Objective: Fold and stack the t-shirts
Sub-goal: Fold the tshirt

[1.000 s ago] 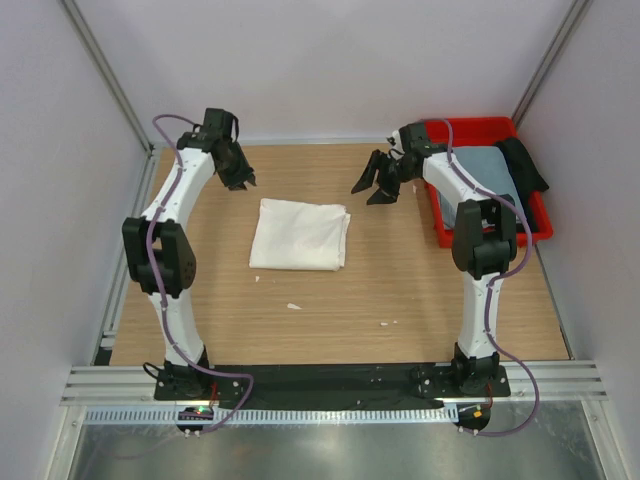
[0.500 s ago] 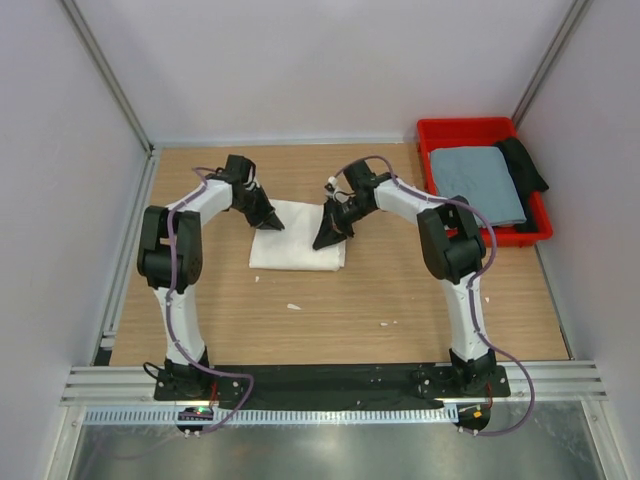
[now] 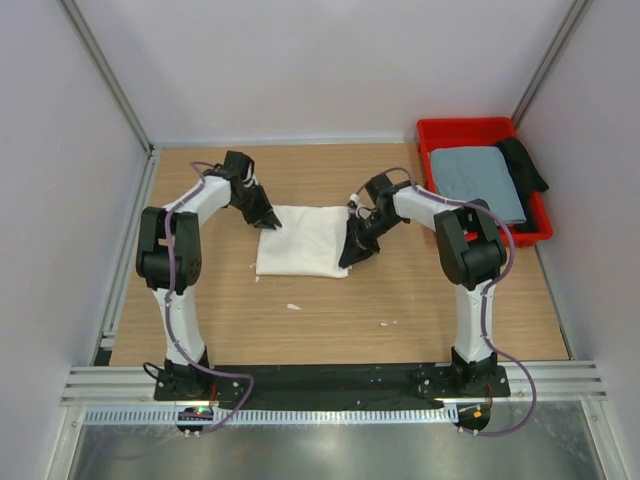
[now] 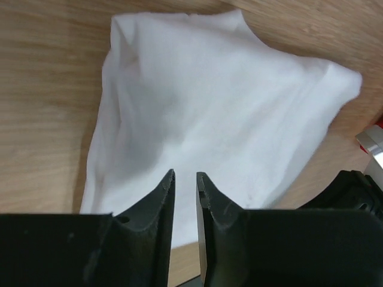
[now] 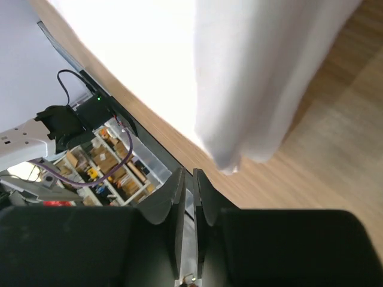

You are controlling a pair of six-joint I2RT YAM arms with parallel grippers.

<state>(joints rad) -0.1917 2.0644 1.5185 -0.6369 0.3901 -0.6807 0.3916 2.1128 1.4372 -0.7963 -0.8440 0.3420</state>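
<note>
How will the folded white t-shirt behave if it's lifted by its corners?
Probably floppy: the white t-shirt creases and tents between its corners, so the middle would likely sag. Likely light, since it looks like thin cloth. The folded layers at its edge may slip apart unless all are pinched together.
</note>
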